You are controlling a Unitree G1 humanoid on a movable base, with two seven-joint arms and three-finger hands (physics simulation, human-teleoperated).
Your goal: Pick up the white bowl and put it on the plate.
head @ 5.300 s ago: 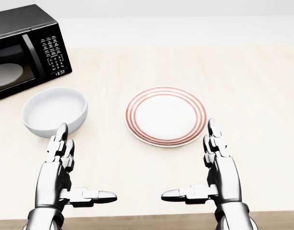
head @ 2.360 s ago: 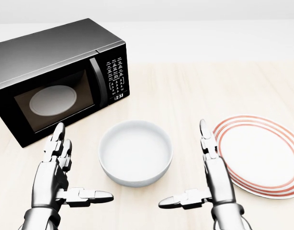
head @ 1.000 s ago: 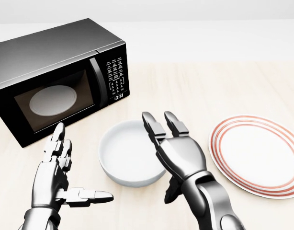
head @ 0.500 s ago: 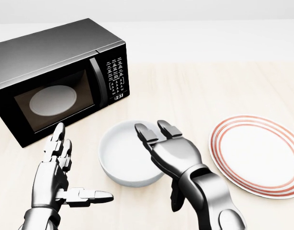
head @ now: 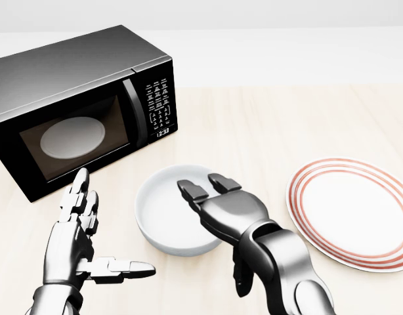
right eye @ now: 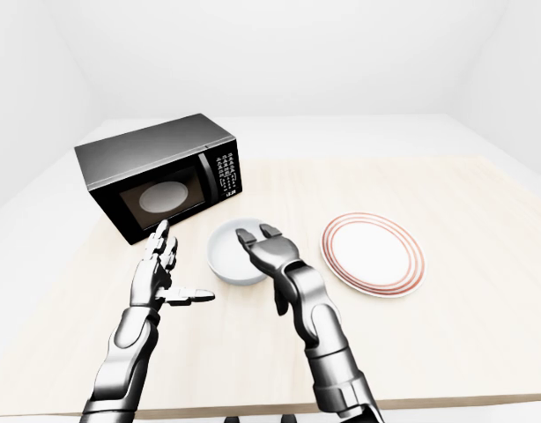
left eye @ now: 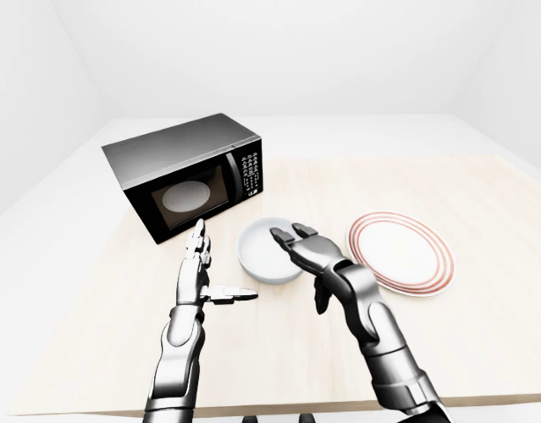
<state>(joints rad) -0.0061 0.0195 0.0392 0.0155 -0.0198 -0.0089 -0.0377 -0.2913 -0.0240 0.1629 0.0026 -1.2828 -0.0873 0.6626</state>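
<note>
The reach for the grasp is in hand: the right hand (head: 211, 197) is hanging over the right side of the white bowl (head: 169, 210), palm turned down, its fingers (head: 191, 191) spread and curling above the basin while the thumb is dropping outside the rim; nothing is gripped yet, and whether any finger is touching the rim cannot be told. The bowl is sitting upright on the worktop (head: 274, 125), roughly midway along it, between the black microwave (head: 77, 105) toward the worktop's far left corner and the red-ringed plate (head: 352, 213) toward its right edge, apart from both. The left hand (head: 80, 236) is waiting just left of the bowl, fingers straight and thumb out, holding nothing. Next, I judge, the right hand needs to be lowering until fingers and thumb are pinching the rim wall, then closing firmly before lifting and carrying rightward over the plate.
</note>
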